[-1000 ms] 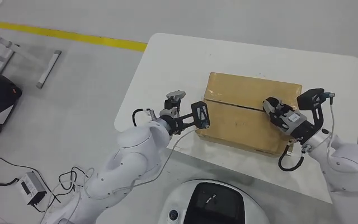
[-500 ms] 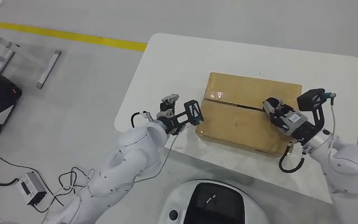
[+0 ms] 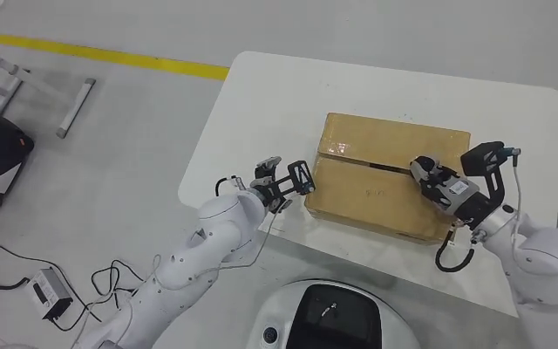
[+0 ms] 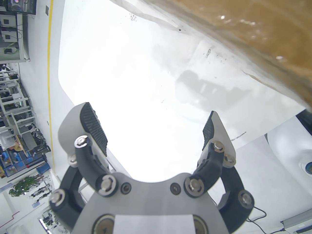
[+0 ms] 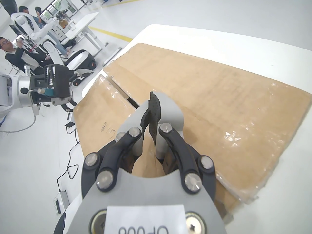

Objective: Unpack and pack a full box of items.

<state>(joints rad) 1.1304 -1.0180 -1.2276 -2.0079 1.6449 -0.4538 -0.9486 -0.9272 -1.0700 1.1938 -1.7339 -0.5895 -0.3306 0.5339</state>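
Note:
A brown cardboard box [image 3: 388,170] with its flaps down and a dark gap along its centre seam lies on the white table [image 3: 261,105]. My left gripper [image 3: 299,179] hovers just off the box's left end, open and holding nothing. In the left wrist view the left gripper [image 4: 150,115] is over bare table, with the box side [image 4: 219,13] ahead of it. My right gripper [image 3: 420,166] sits over the right part of the box top, near the seam. In the right wrist view the right gripper [image 5: 152,101] is shut with nothing between its pads, just above the box [image 5: 207,93].
The table's rounded near-left corner [image 3: 187,194] lies close to my left arm. A yellow floor line [image 3: 113,57] runs past the far left. A power brick and cables [image 3: 48,292] lie on the floor. My left gripper [image 5: 53,81] appears beyond the box in the right wrist view.
My left gripper has drawn back a little from the box's left end, toward the table's near-left corner. The right gripper has hardly moved, and the box has stayed put.

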